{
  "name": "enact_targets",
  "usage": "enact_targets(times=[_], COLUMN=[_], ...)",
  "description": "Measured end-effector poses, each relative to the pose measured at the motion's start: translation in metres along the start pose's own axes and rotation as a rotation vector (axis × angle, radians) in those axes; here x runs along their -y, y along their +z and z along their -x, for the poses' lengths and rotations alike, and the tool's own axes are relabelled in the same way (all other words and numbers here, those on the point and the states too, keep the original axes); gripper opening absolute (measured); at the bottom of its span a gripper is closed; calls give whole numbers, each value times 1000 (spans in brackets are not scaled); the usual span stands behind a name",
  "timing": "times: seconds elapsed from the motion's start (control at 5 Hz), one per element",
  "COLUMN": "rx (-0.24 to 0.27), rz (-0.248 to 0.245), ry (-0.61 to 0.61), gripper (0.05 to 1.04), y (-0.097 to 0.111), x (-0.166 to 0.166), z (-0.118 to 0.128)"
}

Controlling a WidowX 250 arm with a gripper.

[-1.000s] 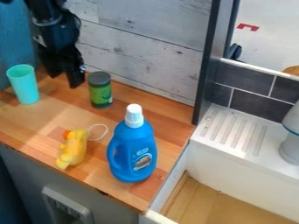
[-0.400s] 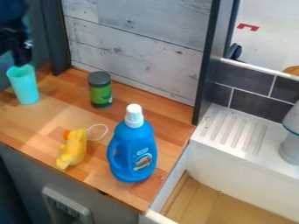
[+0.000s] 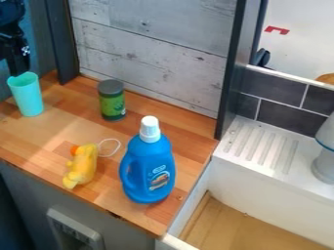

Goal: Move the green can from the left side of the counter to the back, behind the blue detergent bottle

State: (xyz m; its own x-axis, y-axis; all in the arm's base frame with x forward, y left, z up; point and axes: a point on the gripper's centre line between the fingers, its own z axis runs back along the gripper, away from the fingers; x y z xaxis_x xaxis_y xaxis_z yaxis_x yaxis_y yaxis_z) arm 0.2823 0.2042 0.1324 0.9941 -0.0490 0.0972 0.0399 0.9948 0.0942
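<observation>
In the camera view, the black gripper (image 3: 18, 68) hangs at the upper left, its lower end at the rim of the turquoise cup (image 3: 28, 97); whether it touches the cup cannot be told, nor can it be told whether its jaws are open or closed; the cup stands upright on the wooden counter (image 3: 58, 124), near the left edge of the view; to the right of the cup, and apart from it, an upright jar (image 3: 113, 106) with a dark lid and a green label stands near the wall of pale, weathered planks (image 3: 156, 53); nearer the counter's front edge lies a yellow toy (image 3: 81, 166) with an orange part at its upper end; a thin white loop (image 3: 118, 147) reaches from the toy over the counter; just beside the toy stands a blue bottle (image 3: 149, 173) with a white cap (image 3: 150, 129), a side handle and a printed label, upright; to the right of the counter is a white basin (image 3: 274, 188) with a ridged ledge (image 3: 261, 149) and a wooden bottom (image 3: 241, 227); dark grey tiles (image 3: 290, 117) line the wall behind the ledge; a pale object (image 3: 325, 166) stands on the ledge at the right edge.
</observation>
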Motion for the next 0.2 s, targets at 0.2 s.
enact_targets(times=[0.2], rx=[0], rz=[0], ry=[0], gripper=[1001], y=[0], x=[0], z=[0])
